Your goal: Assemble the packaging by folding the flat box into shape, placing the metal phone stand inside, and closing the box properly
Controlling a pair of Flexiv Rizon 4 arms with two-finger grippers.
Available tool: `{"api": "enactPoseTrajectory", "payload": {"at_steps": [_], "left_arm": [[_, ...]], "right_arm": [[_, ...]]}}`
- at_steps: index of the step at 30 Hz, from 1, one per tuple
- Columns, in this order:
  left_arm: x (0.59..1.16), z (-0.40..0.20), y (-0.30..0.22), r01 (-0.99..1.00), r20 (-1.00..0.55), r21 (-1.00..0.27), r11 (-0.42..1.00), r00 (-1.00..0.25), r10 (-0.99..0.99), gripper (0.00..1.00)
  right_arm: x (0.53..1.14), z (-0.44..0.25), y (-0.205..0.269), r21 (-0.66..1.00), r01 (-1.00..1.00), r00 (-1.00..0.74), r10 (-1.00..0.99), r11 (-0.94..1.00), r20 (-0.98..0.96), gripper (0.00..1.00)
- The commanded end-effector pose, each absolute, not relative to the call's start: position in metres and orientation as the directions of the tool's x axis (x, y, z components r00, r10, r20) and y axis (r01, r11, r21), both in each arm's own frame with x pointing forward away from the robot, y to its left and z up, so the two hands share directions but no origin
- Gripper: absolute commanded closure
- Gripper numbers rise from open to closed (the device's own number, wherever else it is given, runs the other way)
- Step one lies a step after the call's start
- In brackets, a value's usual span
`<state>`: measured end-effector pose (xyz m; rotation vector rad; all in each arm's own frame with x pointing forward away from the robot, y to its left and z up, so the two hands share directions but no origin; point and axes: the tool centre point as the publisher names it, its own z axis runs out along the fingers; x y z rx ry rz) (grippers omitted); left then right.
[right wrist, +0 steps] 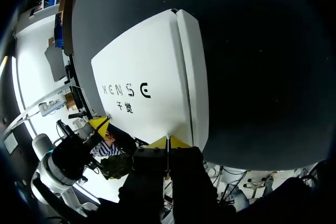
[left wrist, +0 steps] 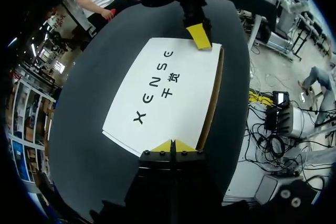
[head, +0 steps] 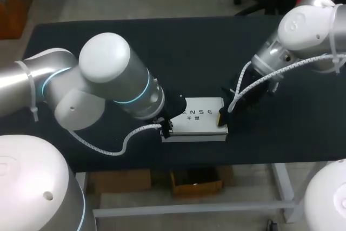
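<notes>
A white box (head: 197,118) with black lettering lies closed and flat-topped on the black table, near its front edge. My left gripper (head: 166,126) is shut, its yellow tips resting on the box's left end. My right gripper (head: 221,117) is also shut and rests on the box's right end. In the left wrist view my own gripper (left wrist: 173,145) touches the near edge of the box (left wrist: 168,90), and the other arm's yellow tip (left wrist: 199,36) sits at the far edge. The right wrist view shows its gripper (right wrist: 167,141) on the box lid (right wrist: 149,85). No phone stand is visible.
The black table (head: 216,52) stretches wide behind and to both sides of the box. Its front edge (head: 243,158) runs just below the box. A brown cardboard side (left wrist: 210,98) shows along one long edge of the box.
</notes>
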<state>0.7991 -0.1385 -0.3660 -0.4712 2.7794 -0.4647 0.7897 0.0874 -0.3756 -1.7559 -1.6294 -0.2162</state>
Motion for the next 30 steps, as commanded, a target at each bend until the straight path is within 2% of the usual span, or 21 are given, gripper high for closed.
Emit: {"api": "enactPoseTrajectory", "payload": {"at_steps": [1,30], "left_arm": [[0.800,-0.373,-0.140,-0.271,-0.220,-0.357,0.894,-0.906,-0.362,1.00],[0.794,-0.364,-0.140,-0.261,-0.240,-0.375,0.889,-0.899,-0.365,1.00]], "right_arm": [[0.792,-0.383,0.087,-0.393,0.918,0.190,0.798,0.063,0.571,1.00],[0.791,-0.372,0.090,-0.358,0.931,0.163,0.795,0.072,0.584,1.00]]}}
